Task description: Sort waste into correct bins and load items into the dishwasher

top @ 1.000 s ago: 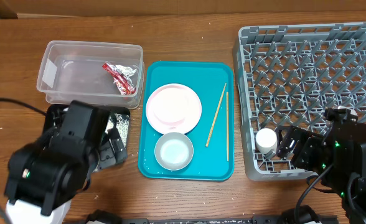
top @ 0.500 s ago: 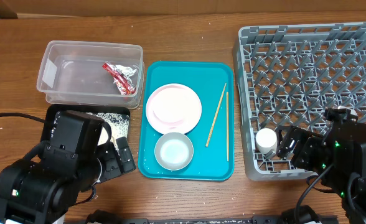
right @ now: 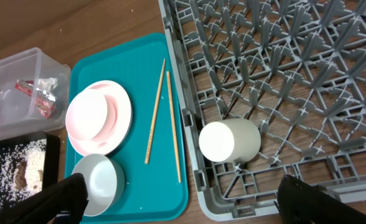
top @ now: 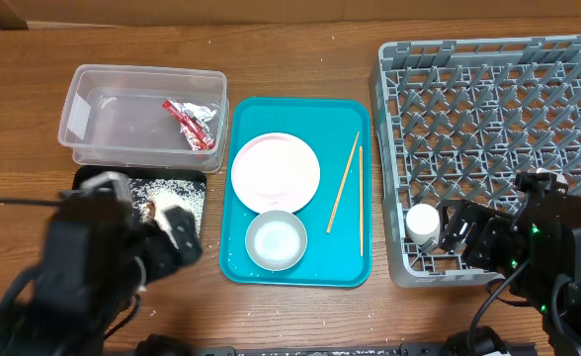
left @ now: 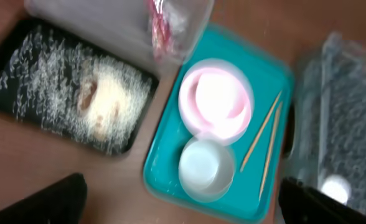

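The clear tub (top: 123,109) holds the red wrapper (top: 187,123) and a white tissue bit (right: 46,83). The black tray (top: 88,178) holds rice and brownish scraps (top: 168,203). On the teal tray (top: 295,114) lie the pink plate (top: 276,170), a white bowl (top: 276,240) and two chopsticks (top: 345,183). A white cup (top: 422,224) lies in the grey dish rack (top: 488,109). My left gripper (left: 183,208) is open and empty, blurred, above the black tray. My right gripper (right: 192,202) is open and empty by the rack's front left corner.
The rack's front left corner stands close to the teal tray's right edge (right: 186,155). Bare wooden table (top: 300,59) runs behind the tub and teal tray. The left arm (top: 73,277) covers the front left of the table.
My left arm has risen a little and turned. The right arm has not moved.
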Controlling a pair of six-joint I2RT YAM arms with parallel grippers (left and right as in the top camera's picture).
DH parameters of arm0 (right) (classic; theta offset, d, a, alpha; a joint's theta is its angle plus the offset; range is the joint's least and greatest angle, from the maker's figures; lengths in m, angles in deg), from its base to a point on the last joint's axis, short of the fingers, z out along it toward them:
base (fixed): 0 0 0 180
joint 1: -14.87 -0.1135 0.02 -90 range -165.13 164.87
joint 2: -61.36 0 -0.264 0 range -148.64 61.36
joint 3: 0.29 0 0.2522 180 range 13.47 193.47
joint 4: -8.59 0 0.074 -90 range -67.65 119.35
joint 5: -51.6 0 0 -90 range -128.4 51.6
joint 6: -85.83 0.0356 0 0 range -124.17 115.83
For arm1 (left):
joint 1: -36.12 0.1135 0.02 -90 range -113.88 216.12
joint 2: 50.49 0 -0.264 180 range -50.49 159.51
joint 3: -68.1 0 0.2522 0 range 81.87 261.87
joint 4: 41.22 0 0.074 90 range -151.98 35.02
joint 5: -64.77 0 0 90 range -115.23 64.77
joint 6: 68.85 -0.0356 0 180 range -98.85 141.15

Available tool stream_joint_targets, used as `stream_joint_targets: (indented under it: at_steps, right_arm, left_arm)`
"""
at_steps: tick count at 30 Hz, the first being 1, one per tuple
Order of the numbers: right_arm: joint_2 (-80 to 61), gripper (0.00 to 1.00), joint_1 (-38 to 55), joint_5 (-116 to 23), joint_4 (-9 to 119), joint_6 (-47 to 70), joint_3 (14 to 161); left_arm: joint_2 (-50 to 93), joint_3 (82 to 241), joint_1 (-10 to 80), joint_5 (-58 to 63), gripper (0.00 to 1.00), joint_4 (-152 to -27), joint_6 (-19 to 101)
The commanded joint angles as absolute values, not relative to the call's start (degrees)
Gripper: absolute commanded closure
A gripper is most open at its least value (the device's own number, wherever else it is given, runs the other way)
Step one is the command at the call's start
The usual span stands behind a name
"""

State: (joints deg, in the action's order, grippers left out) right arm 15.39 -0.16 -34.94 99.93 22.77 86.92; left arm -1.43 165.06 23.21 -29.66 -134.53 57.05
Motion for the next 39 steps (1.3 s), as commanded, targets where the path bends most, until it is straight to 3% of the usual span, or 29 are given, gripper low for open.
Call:
stream_joint_targets:
  at_steps: [1, 8, 18, 24, 39]
  right_arm:
    - [15.60, 0.00, 0.04, -33.98, 99.62, 22.42, 87.69]
    - [15.60, 0.00, 0.04, -33.98, 99.62, 22.42, 87.69]
    - [15.60, 0.00, 0.04, -33.98, 99.62, 22.42, 87.69]
    - [15.60, 0.00, 0.04, -33.98, 99.62, 22.42, 87.69]
    - [15.60, 0.00, 0.04, -33.98, 99.62, 22.42, 87.69]
  left_arm:
    - [-7.88, 158.38, 27.59, -30.64, 0.00, -125.02, 48.77]
    - [-23.37, 136.06, 31.78, -28.56, 0.00, -98.64, 40.75]
    - [-43.31, 105.09, 32.11, -25.61, 0.00, -67.34, 40.55]
    - [-50.39, 95.17, 32.09, -25.70, 0.00, -61.38, 41.08]
    - [-50.30, 82.12, 32.02, -25.79, 0.00, -59.72, 40.95]
